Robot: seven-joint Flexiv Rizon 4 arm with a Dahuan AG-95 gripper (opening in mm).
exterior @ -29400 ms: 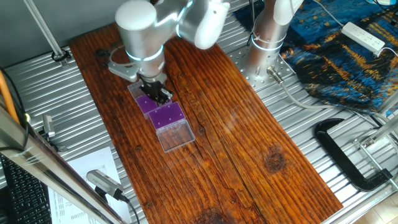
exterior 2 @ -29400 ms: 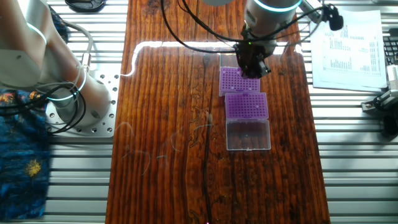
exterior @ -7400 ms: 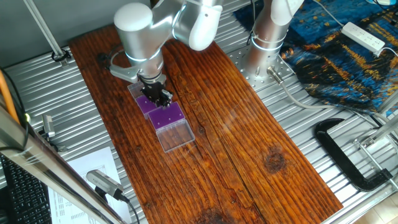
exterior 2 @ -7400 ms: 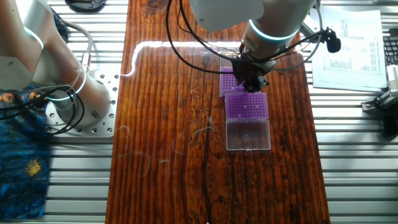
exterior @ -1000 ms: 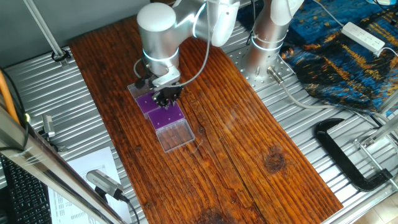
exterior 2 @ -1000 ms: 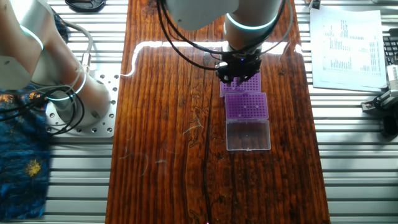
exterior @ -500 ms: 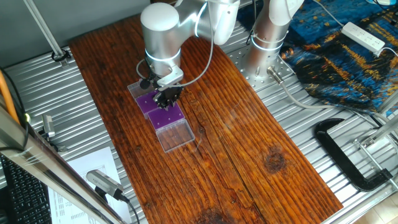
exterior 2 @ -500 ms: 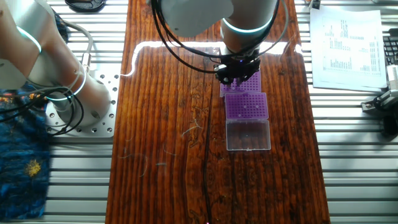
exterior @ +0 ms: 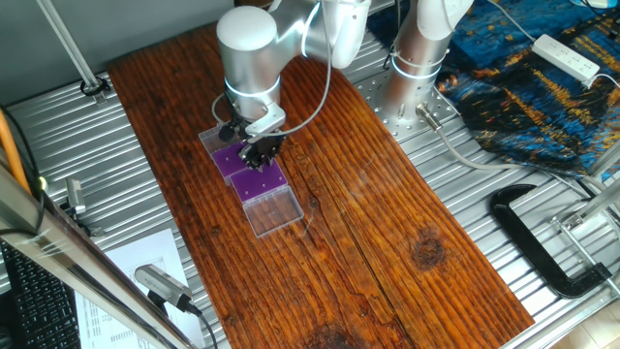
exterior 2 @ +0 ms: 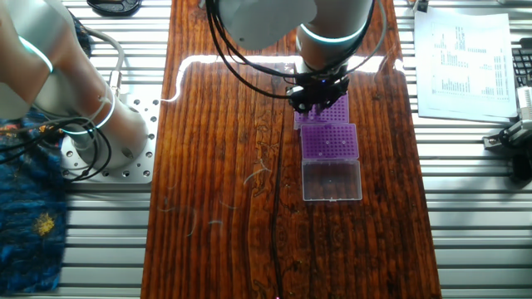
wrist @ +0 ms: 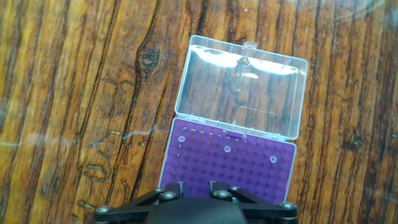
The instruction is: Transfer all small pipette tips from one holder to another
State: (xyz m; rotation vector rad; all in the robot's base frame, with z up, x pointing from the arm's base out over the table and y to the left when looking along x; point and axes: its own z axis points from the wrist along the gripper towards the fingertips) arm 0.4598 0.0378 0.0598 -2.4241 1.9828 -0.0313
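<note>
Purple holders (exterior 2: 330, 139) sit end to end on the wooden surface (exterior 2: 224, 166); I see three pale pipette tips (wrist: 227, 150) as ringed dots in the nearer grid, clear lid (wrist: 242, 93) open. My end effector (exterior 2: 317, 103) hovers above them, and I cannot tell its opening.

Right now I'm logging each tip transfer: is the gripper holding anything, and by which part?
Cannot be told. In the hand view the gripper shows its fingertips over the purple rack, at the bottom of the frame, and the fixed views are too small to show a tip.
</note>
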